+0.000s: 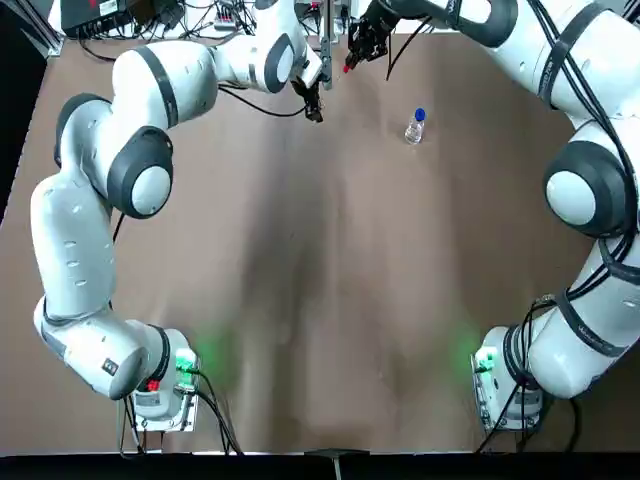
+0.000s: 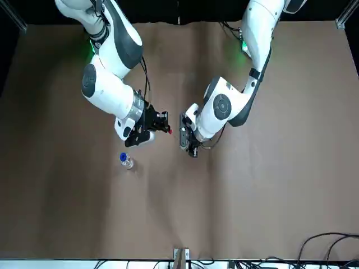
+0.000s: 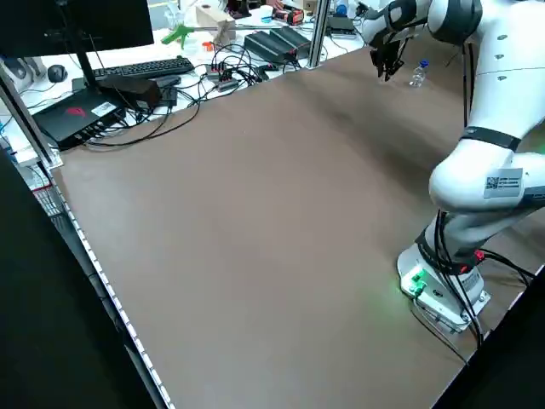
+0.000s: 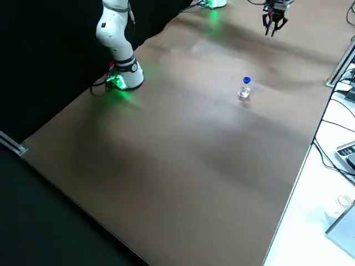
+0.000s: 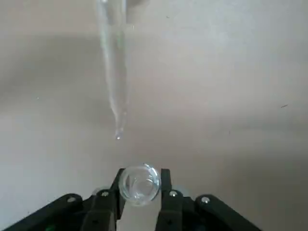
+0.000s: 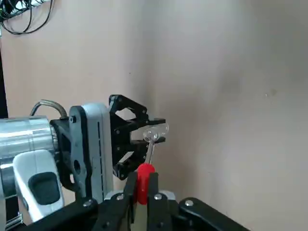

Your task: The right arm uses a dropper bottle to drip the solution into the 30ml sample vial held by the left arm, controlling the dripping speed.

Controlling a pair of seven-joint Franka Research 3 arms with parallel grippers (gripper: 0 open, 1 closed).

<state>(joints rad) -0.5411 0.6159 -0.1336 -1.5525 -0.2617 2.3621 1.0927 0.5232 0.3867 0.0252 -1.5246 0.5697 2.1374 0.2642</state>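
My left gripper (image 1: 313, 105) is shut on the 30ml sample vial (image 5: 139, 183), a tiny clear glass vial held mouth-up above the table's far middle. My right gripper (image 1: 352, 58) is shut on the red bulb (image 6: 144, 180) of the dropper top. The dropper's glass pipette (image 5: 113, 72) points down beside the vial's mouth, and a small drop hangs at its tip (image 5: 118, 137). The dropper bottle (image 1: 415, 127), clear with a blue collar and its top off, stands alone on the table to the right of both grippers. In the front view the grippers (image 2: 162, 124) (image 2: 188, 140) face each other closely.
The brown table (image 1: 330, 300) stretches bare between the arm bases and the grippers. Cables, a keyboard and electronics (image 3: 170, 68) crowd the bench beyond the far edge. A metal post (image 1: 326, 40) rises at the far edge close to the grippers.
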